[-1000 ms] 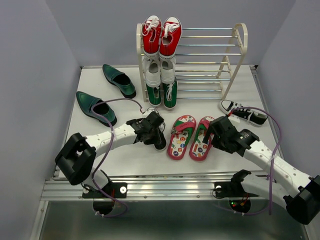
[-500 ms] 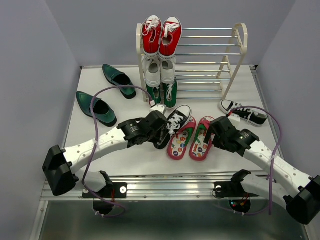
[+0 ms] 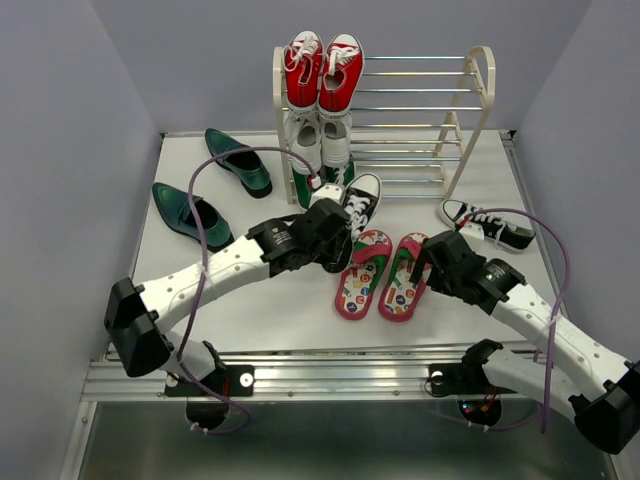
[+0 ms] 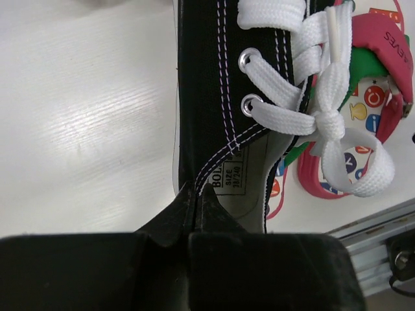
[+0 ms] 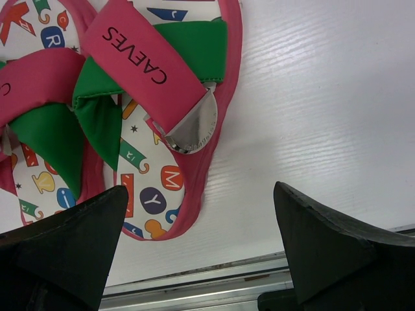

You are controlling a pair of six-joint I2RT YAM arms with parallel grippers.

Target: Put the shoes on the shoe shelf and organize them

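Top external: left arm (image 3: pixel 215 270) runs from the near-left corner diagonally to mid-table. The left gripper (image 3: pixel 337 228) is clamped tight on the collar of a black low-top canvas sneaker with white laces (image 3: pixel 360 192). In the left wrist view the fingers (image 4: pixel 209 206) are pinched together on the collar wall beside the size label. The sneaker's toe points at the cream-white shoe shelf with silver rod tiers (image 3: pixel 483 85), just in front of its bottom tier. The sole is off the table (image 3: pixel 250 300).

The shelf stands at the far edge. Its left end is stacked: red lace-up sneakers (image 3: pixel 322 68) on top, white lace-up sneakers (image 3: pixel 320 140) in the middle, green lace-up sneakers (image 3: pixel 312 187) at the bottom. To their right the rods are bare on every tier.

Pink-edged flip-flops with patterned footbeds (image 3: pixel 380 275) lie side by side mid-table, towards the near edge. The right arm (image 3: pixel 545 320) comes in from the near-right corner. The right gripper (image 3: pixel 420 262) sits over the right flip-flop, jaws spread wide, holding nothing.

A second black sneaker (image 3: pixel 488 226) lies near the right edge, just beside the right wrist. Dark teal-green glossy loafers (image 3: pixel 238 160) lie along the left side, the nearer one close to the left forearm.
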